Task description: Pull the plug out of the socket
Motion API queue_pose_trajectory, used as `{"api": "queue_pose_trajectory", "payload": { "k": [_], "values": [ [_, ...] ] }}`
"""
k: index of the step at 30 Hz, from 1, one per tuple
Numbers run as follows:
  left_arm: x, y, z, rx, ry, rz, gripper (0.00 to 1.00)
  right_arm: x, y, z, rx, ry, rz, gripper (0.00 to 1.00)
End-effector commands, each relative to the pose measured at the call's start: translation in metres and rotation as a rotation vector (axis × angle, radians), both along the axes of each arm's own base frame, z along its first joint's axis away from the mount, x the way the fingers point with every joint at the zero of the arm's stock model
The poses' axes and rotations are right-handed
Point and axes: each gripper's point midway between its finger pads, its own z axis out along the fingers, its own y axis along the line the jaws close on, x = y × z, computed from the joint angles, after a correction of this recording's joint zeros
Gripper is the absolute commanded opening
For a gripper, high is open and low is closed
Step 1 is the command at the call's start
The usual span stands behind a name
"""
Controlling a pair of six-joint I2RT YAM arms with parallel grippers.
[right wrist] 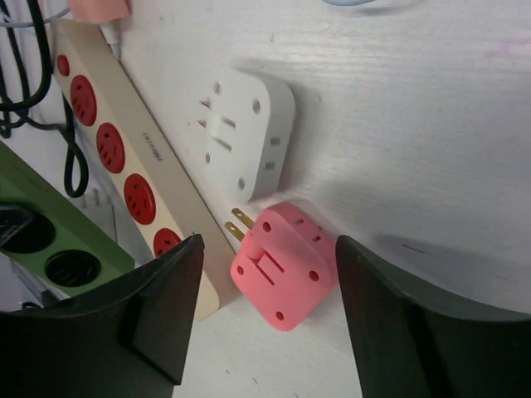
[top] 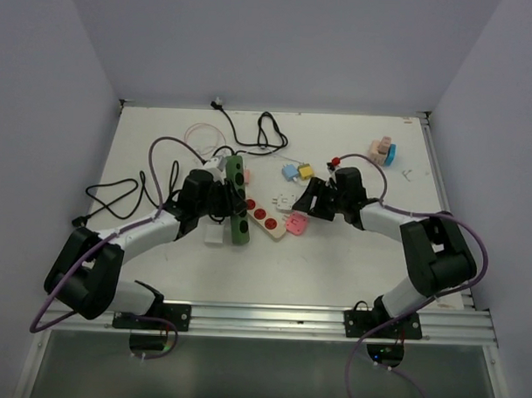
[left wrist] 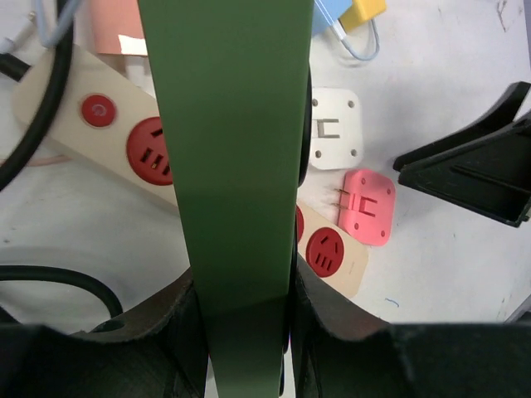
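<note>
My left gripper [left wrist: 245,327] pinches the green power strip [left wrist: 232,141], probably to brace it. My right gripper [right wrist: 270,249] hangs spread above the pink plug [right wrist: 282,282], which lies with its prongs bare just beside the beige power strip [right wrist: 124,157].

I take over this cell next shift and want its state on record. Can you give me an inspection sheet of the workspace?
Surface: white table, a few faint marks.
Job's things: pink plug lies loose by the end of the beige power strip, prongs bare; white adapter beside it, also unplugged.
Clutter: blue adapter, yellow adapter, coloured blocks at the far right.
Grippers: left gripper, jaws shut on the green power strip; right gripper, jaws open just above the pink plug.
Cables: far black cable looped near the back edge; left black cable loose on the table.
Surroundings: plain walls, metal rail at the near edge.
</note>
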Motion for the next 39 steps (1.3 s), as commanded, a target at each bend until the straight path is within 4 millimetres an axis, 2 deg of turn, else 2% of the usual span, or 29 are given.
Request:
{"api": "queue_pose_trajectory", "payload": {
  "k": [1,4,9,10,11,13,15,16,18,19,21,22,24,25,26,27,28,30,31,33,38,39],
  "values": [
    [0.019,0.005,0.034,-0.081,-0.098,0.042,0.06,0.018,-0.021,0.026,-0.113,-0.086,-0.068,0.70],
    [0.027,0.020,0.039,-0.091,-0.107,0.100,0.10,0.022,-0.040,0.036,-0.187,-0.120,-0.143,0.79],
    [0.040,0.022,0.038,-0.126,-0.093,0.158,0.10,0.036,-0.083,0.065,-0.328,-0.220,-0.336,0.84],
    [0.045,0.026,0.032,-0.120,-0.080,0.180,0.10,0.036,-0.089,0.070,-0.348,-0.225,-0.363,0.86],
    [0.052,0.025,0.035,-0.128,-0.080,0.189,0.10,0.037,-0.095,0.075,-0.365,-0.235,-0.389,0.89],
    [0.062,0.030,0.025,-0.117,-0.052,0.210,0.12,0.041,-0.110,0.087,-0.400,-0.259,-0.459,0.93],
    [0.071,0.033,0.023,-0.123,-0.035,0.236,0.13,0.044,-0.120,0.093,-0.426,-0.264,-0.508,0.96],
    [0.076,0.039,0.016,-0.116,-0.017,0.266,0.14,0.048,-0.132,0.099,-0.449,-0.271,-0.569,0.99],
    [0.080,0.044,0.011,-0.120,0.008,0.313,0.17,0.052,-0.142,0.105,-0.463,-0.279,-0.619,0.99],
    [0.083,0.048,0.005,-0.117,0.015,0.334,0.22,0.056,-0.153,0.110,-0.476,-0.285,-0.671,0.99],
    [0.086,0.046,0.006,-0.137,0.020,0.335,0.29,0.065,-0.164,0.117,-0.486,-0.296,-0.722,0.99],
    [0.087,0.045,0.004,-0.141,0.022,0.332,0.38,0.070,-0.175,0.118,-0.498,-0.296,-0.760,0.99],
    [0.087,0.044,0.007,-0.147,0.019,0.327,0.50,0.078,-0.185,0.110,-0.527,-0.266,-0.792,0.99],
    [0.087,0.045,0.009,-0.145,0.014,0.329,0.62,0.086,-0.194,0.117,-0.525,-0.272,-0.822,0.99],
    [0.086,0.047,0.009,-0.135,0.009,0.328,0.68,0.090,-0.198,0.117,-0.533,-0.270,-0.836,0.99],
    [0.086,0.048,0.012,-0.131,0.003,0.328,0.74,0.095,-0.202,0.109,-0.553,-0.250,-0.844,0.99],
    [0.085,0.051,0.019,-0.127,-0.009,0.336,0.83,0.105,-0.208,0.116,-0.552,-0.273,-0.861,0.99],
    [0.083,0.054,0.027,-0.117,-0.029,0.337,0.90,0.115,-0.215,0.105,-0.589,-0.258,-0.872,0.99],
    [0.082,0.057,0.035,-0.113,-0.044,0.344,0.96,0.125,-0.219,0.110,-0.605,-0.274,-0.877,0.99],
    [0.082,0.060,0.048,-0.100,-0.073,0.342,1.00,0.144,-0.226,0.106,-0.650,-0.272,-0.881,0.99],
    [0.075,0.069,0.092,-0.044,-0.151,0.320,1.00,0.173,-0.244,0.098,-0.793,-0.257,-0.879,0.99],
    [0.073,0.071,0.097,-0.032,-0.161,0.317,1.00,0.182,-0.245,0.104,-0.798,-0.275,-0.883,0.98]
  ]
}}
